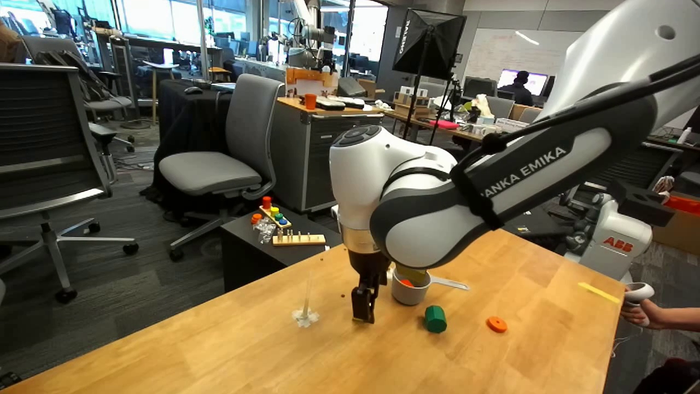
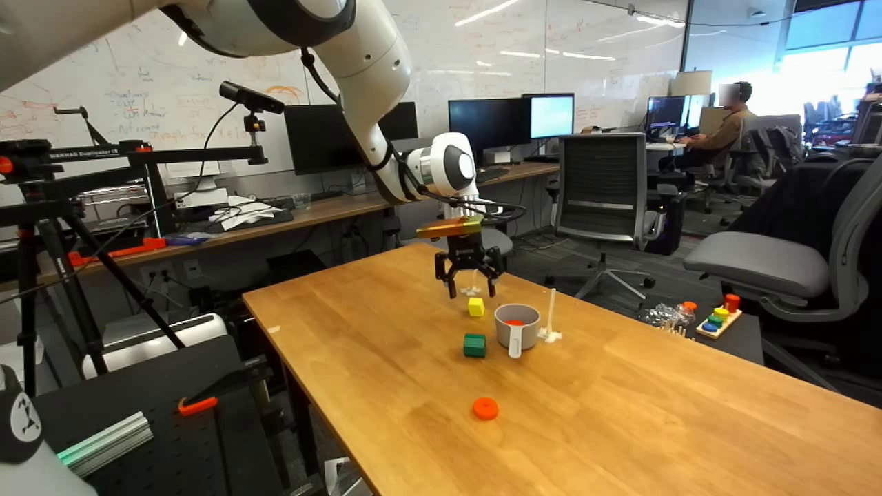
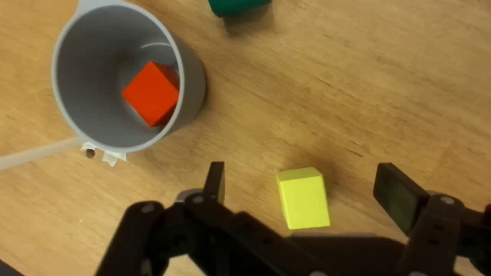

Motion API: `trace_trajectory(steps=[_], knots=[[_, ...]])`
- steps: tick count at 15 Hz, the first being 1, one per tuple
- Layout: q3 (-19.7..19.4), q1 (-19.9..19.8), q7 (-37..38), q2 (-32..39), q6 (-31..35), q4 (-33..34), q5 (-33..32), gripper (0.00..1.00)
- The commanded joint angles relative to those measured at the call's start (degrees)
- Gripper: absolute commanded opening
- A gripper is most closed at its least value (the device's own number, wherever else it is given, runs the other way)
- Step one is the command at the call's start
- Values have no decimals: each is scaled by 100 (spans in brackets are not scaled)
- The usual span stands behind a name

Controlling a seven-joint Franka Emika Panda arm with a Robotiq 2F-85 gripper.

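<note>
Hovering over the table point(image 2: 620, 413), the claw point(image 2: 472, 292) has its fingers point(image 3: 401, 199) spread wide. Between them in the wrist view, apart from both and lower down, sits a yellow block point(image 3: 305, 203), its flanks roughly facing the two fingers. It looks nearly cubic, so its long axis is hard to call. Farther out, a grey cup point(image 3: 193, 88) stands upright, handle point(image 2: 515, 342) pointing away from the claw, with a red block point(image 3: 151, 94) inside by the wall. Near it lies a green block point(image 2: 474, 345); well beyond, an orange disc point(image 2: 485, 409).
</note>
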Motion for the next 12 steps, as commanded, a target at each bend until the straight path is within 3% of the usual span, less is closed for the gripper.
trace_trajectory(steps=[1, 7, 8, 9, 12], knots=[[-225, 219, 269, 395, -170, 667, 50, 100], [-300, 309, 384, 941, -363, 1345, 101, 100], [-329, 338, 415, 1014, -365, 1458, 82, 75], [-356, 360, 421, 1081, -362, 1554, 66, 75], [-420, 398, 453, 1228, -416, 1820, 76, 49]])
